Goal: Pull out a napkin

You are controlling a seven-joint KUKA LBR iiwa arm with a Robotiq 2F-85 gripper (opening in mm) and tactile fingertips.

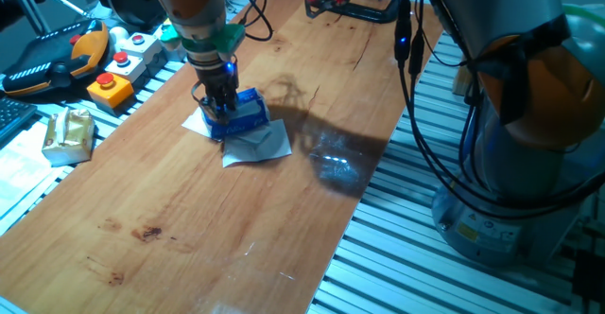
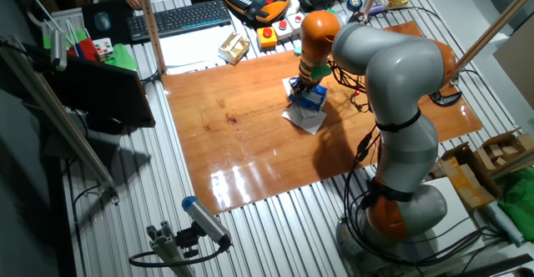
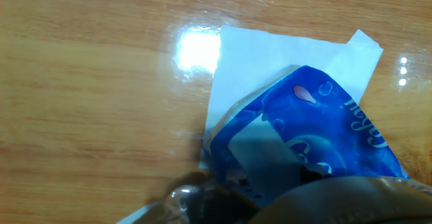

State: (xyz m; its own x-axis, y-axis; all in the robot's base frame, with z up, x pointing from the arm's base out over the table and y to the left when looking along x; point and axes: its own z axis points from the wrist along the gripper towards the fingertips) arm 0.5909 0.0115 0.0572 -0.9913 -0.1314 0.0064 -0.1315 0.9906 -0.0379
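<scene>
The small blue packet (image 1: 246, 113) with a white label lies on bright white paper sheets (image 1: 257, 146) on the wooden table (image 1: 189, 219). My gripper (image 1: 221, 108) is down at the packet's left end, fingertips touching it. In the hand view the blue packet (image 3: 331, 126) fills the lower right, with the white sheets (image 3: 270, 55) under it. A pale bluish-white patch (image 3: 260, 146) shows at the packet's opening, right in front of my blurred fingers (image 3: 337, 198). I cannot tell whether it is the napkin or the label. The fingertips are blurred. The packet (image 2: 312, 98) also shows in the other fixed view.
A yellow and red button box (image 1: 112, 87), a grey button box (image 1: 142, 54) and a pale wrapped block (image 1: 68, 134) lie past the table's left edge. A black clamp (image 1: 350, 7) sits at the far end. A keyboard (image 2: 179, 18) lies beyond the table.
</scene>
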